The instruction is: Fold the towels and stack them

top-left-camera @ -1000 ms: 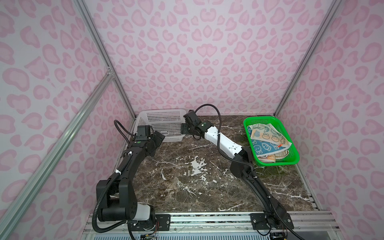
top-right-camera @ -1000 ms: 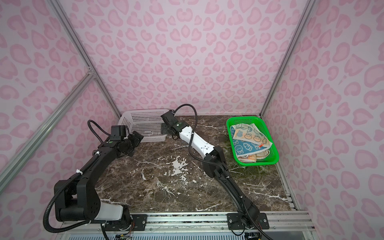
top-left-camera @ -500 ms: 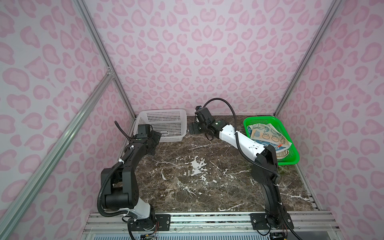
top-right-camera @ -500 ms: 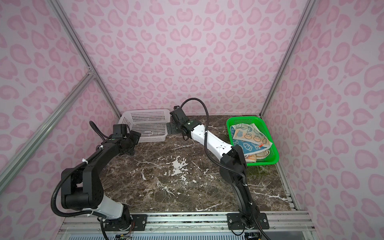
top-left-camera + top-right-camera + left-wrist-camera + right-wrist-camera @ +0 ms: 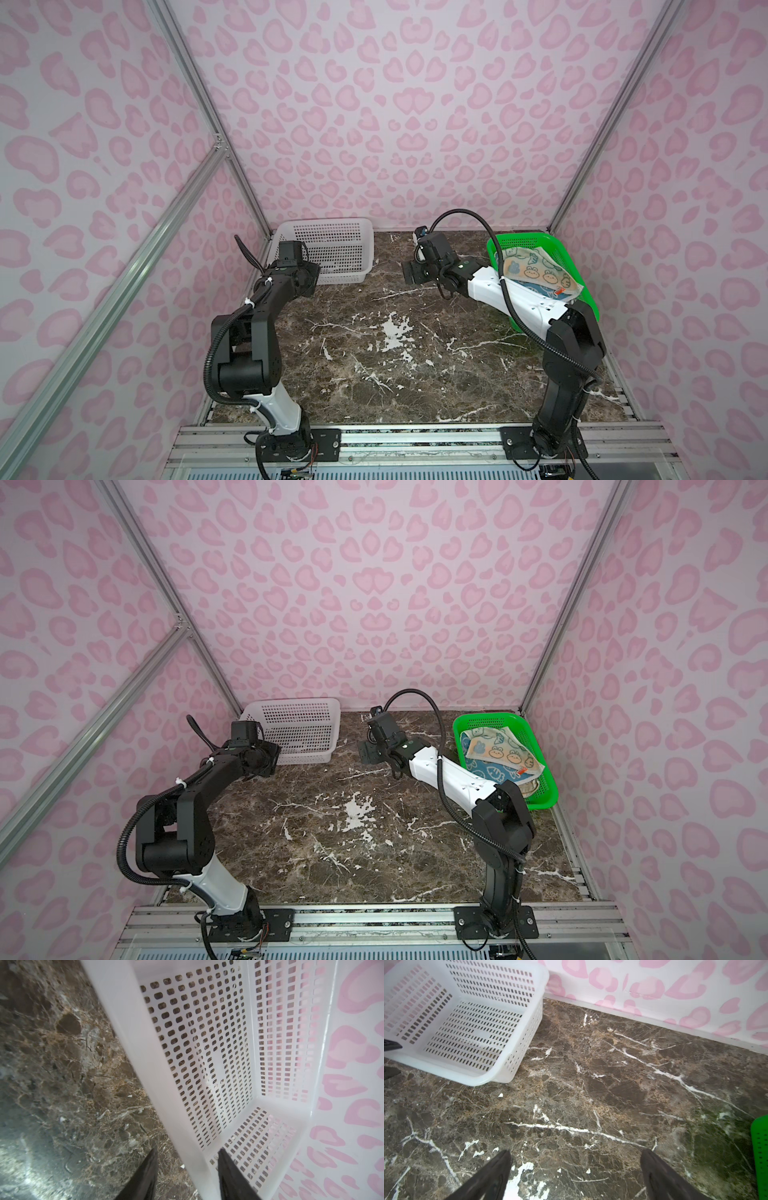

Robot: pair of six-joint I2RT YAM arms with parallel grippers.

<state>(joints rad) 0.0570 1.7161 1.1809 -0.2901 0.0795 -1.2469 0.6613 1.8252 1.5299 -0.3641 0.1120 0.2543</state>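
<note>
1. Setting: a brown marble table (image 5: pixel 374 353) enclosed by pink heart-spotted walls (image 5: pixel 395 104). In both top views a white basket (image 5: pixel 345 277) (image 5: pixel 307 757) stands rear left and a green basket (image 5: pixel 528 239) (image 5: pixel 486 719) rear right.
2. Left gripper (image 5: pixel 311 274) (image 5: pixel 188 1149): as a second ago, it is at the white basket's near left corner, though the elbow has drawn back. The jaws straddle the rim, one finger (image 5: pixel 149 1169) outside over the marble. They do not yet pinch the rim.
3. Right gripper (image 5: pixel 409 272) (image 5: pixel 575 1152): jaws spread wide and empty. A second ago it was at the white basket's right end; it now hangs over bare marble between the baskets.
4. Towels (image 5: pixel 536 270) (image 5: pixel 498 752): piled unfolded in the green basket, unmoved. The top one is cream with cartoon faces, and its lettering is too small to read.
</note>
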